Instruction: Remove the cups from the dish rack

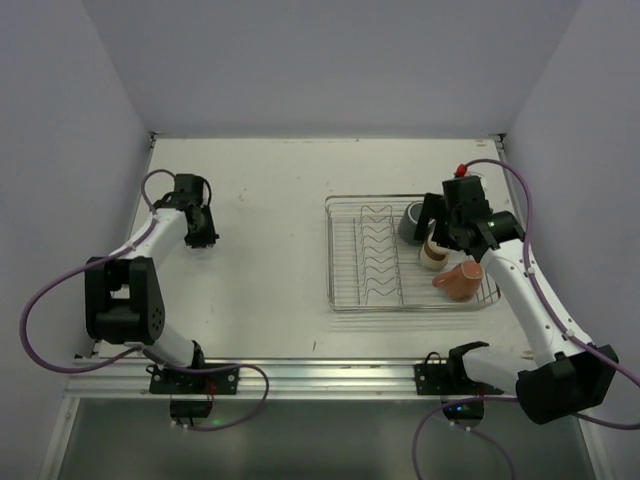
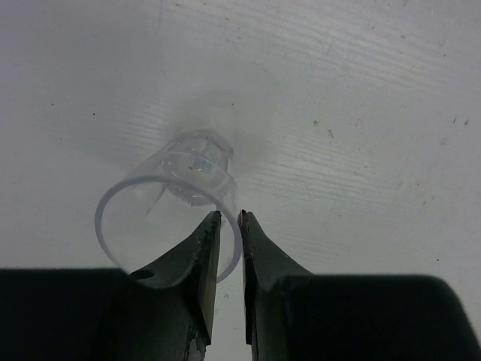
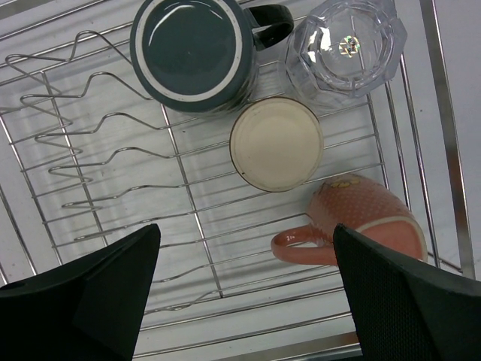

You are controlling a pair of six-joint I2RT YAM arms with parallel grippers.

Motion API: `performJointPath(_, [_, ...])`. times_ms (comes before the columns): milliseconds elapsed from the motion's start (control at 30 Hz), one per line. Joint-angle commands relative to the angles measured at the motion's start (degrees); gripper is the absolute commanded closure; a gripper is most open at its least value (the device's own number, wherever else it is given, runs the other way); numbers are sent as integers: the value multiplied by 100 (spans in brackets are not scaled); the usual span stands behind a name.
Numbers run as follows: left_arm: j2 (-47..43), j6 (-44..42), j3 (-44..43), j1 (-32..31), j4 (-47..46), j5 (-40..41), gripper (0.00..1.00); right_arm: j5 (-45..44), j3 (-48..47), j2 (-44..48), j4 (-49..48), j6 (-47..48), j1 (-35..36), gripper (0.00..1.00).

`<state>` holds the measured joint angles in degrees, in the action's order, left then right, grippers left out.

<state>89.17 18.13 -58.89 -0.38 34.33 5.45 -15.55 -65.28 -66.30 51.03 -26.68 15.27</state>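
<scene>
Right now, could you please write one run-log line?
left tool letting go of clear tumbler | right tool open above dish rack | four cups inside

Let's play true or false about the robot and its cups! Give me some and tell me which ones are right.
1. The pink cup lies on its side in the dish rack. True.
2. The right gripper is squeezing the cream cup. False: it is open above the rack and holds nothing.
3. The left gripper is letting go of the rim of a clear tumbler. True.
4. The dish rack has no cups in it. False: it holds four, the pink cup, the cream cup, the dark grey mug and a second clear tumbler.
</scene>
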Motion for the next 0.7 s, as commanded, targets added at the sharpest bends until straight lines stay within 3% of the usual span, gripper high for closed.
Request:
performJointPath(0, [66,-108,-280,187,-93,-88,79,-44,41,56,57,128,-59,1])
performJointPath(333, [66,-73,-579,196,-23,-124,67,-88,155,21,48,145,-226,1])
performJointPath(500, [-294,-64,-825,197,135,-176,58,-106,235,-5,-5,189,-323,1])
performJointPath(667, [-812,-73,-1080,205,276,-457,57,-53,270,-128,-136,207,-410,1])
